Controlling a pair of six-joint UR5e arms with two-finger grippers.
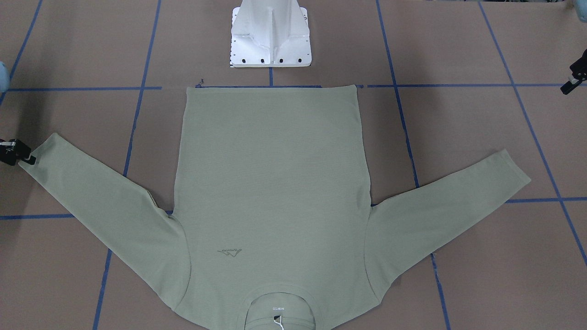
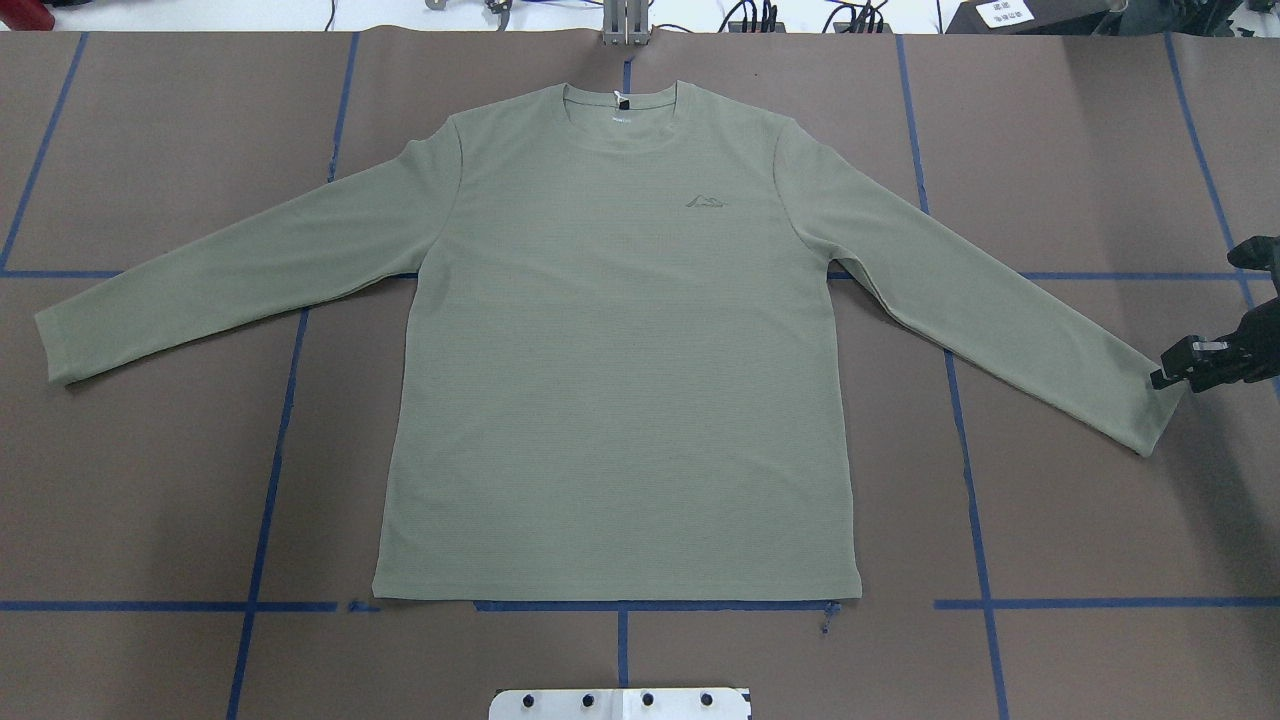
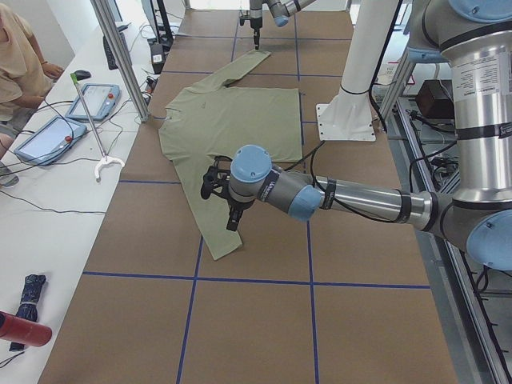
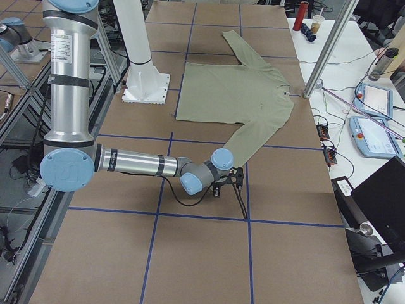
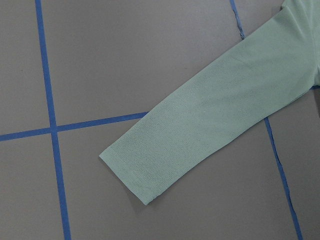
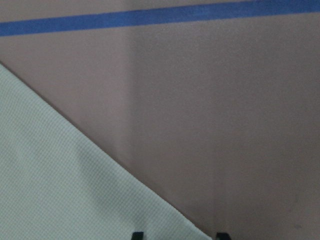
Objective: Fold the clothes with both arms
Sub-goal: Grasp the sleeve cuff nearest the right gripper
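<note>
The sage-green shirt (image 2: pixel 620 340) lies flat and face up on the brown table, collar away from the robot, both sleeves spread out. My right gripper (image 2: pixel 1168 374) is low at the right sleeve's cuff (image 2: pixel 1150 410). In its wrist view the two fingertips (image 6: pixel 137 234) stand apart with the cuff's edge between them, so it is open. My left gripper (image 1: pixel 571 86) hangs high over the left sleeve's cuff (image 5: pixel 135 172). It looks open and empty in the exterior left view (image 3: pixel 222 204). No fingers show in its wrist view.
The white robot base (image 1: pixel 270 36) stands just behind the shirt's hem. Blue tape lines (image 2: pixel 270 450) grid the table. On the far side are a metal pole (image 3: pixel 120 56), tablets (image 3: pixel 56 132) with cables, and a seated person (image 3: pixel 16 64).
</note>
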